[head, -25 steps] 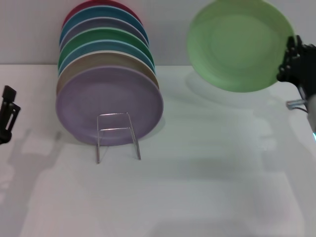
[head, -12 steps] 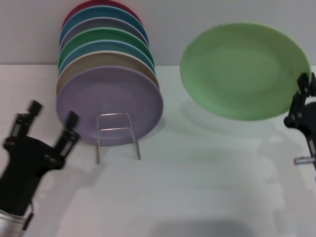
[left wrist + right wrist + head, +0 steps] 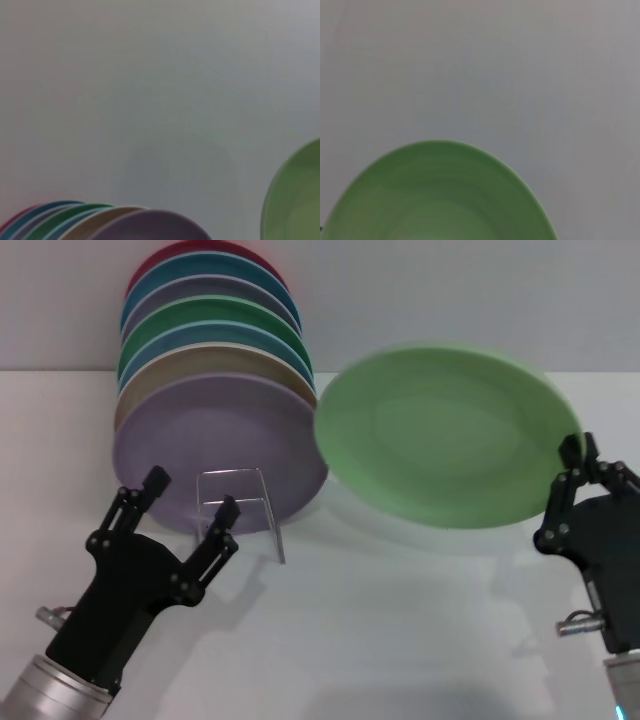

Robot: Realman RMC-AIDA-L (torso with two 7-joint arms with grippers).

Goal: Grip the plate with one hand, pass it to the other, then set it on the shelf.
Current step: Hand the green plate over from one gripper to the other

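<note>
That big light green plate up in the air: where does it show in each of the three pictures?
Head view: the plate hangs right of centre, its right edge held by the right gripper.
Left wrist view: only a slice of it, at the lower right edge.
Right wrist view: it fills the bottom.
Shared landmark: the lavender plate fronting the stack, also in the left wrist view.

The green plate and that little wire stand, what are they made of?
The green plate looks like matte plastic or glazed ceramic: smooth, even colour, soft sheen; hard to tell which. The wire stand looks like thin shiny metal, silver and bent into a loop.
</note>
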